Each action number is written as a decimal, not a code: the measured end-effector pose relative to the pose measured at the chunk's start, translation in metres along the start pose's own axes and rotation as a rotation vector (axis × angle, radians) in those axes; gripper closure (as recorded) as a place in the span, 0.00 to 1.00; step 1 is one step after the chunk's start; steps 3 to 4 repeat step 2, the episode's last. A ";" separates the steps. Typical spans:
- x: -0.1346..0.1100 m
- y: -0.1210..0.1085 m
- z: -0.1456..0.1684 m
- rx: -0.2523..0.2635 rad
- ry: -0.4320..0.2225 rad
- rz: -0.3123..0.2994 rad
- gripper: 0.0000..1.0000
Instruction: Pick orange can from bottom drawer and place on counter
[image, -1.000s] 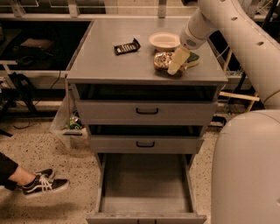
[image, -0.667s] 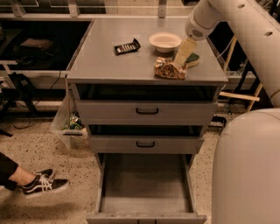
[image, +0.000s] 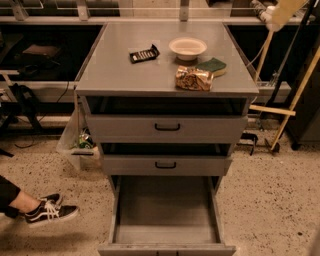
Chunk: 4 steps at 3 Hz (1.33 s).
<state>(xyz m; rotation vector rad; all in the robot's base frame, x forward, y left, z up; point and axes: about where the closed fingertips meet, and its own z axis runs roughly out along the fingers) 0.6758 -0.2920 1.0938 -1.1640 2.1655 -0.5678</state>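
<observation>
The orange can (image: 194, 78) lies on its side on the counter (image: 125, 75), near the front right edge, with nothing holding it. The bottom drawer (image: 167, 210) is pulled fully out and its grey interior shows nothing inside. My gripper (image: 278, 12) shows only as a pale tip at the top right corner, up and to the right of the can and well apart from it.
A green sponge (image: 212, 66) lies just behind the can. A cream bowl (image: 187, 47) and a black packet (image: 144, 54) sit further back. A person's foot in a dark sneaker (image: 50, 211) is on the floor at left. Wooden poles (image: 295, 95) lean at right.
My gripper was down at the can on the counter; it has let go and pulled up and away to the right. The can stays on the counter.
</observation>
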 end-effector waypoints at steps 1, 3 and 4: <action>0.073 -0.027 -0.112 0.128 0.039 0.133 0.00; 0.076 -0.028 -0.121 0.142 0.034 0.137 0.00; 0.076 -0.028 -0.121 0.142 0.034 0.137 0.00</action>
